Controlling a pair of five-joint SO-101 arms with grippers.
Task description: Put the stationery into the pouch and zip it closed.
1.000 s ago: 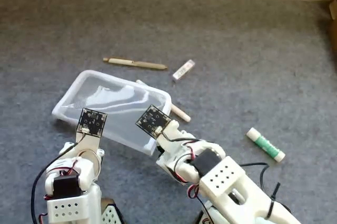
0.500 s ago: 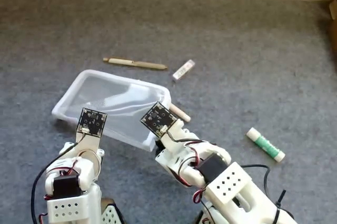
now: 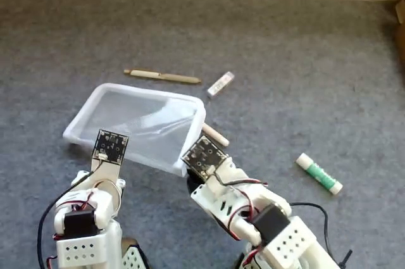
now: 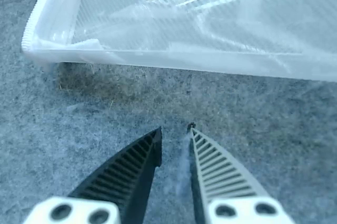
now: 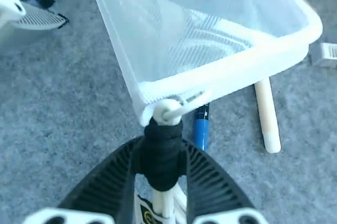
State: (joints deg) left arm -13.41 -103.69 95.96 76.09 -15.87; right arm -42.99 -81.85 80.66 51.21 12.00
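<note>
One pouch (image 3: 139,120), one glue stick (image 3: 319,173), two arms (image 3: 79,218) (image 3: 253,209)

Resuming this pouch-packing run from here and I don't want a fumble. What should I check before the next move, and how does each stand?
1. Right gripper holds the pouch's zip pull: ok, jaws closed on it.
2. Left gripper steadying the pouch: not ok; open, empty, short of its edge.
3. Stationery packed: not ok; wooden pen, cream stick and glue stick lie on the carpet, blue pen partly under the pouch.
4. Zip free to run: cannot tell.
</note>
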